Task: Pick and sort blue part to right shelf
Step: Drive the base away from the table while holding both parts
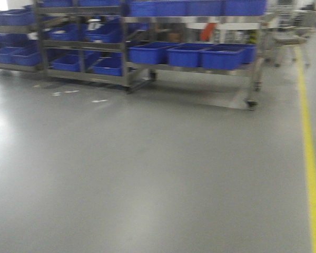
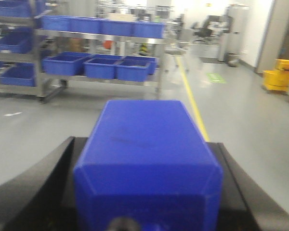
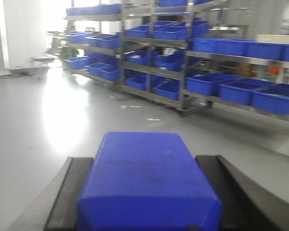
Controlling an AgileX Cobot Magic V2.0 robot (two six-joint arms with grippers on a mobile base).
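Note:
In the left wrist view a solid blue part [image 2: 147, 163] fills the gap between two black fingers [image 2: 48, 178]; my left gripper [image 2: 144, 142] is shut on it. A dark round cap shows at the part's near bottom edge. The right wrist view shows a second blue part [image 3: 147, 185], squat with sloped edges, and my right gripper [image 3: 144, 159] is shut on it. The right shelf [image 1: 200, 67], a steel rack on castors with blue bins, stands far across the floor. It also appears as the right shelf [image 2: 103, 38] and the right shelf [image 3: 241, 60]. Neither gripper shows in the front view.
More steel racks with blue bins [image 1: 73, 45] stand left of it. Grey floor [image 1: 147, 174] lies between me and the racks. A yellow floor line [image 1: 309, 158] runs along the right. A yellow mop bucket [image 2: 279, 74] stands far right. The frames are motion-blurred.

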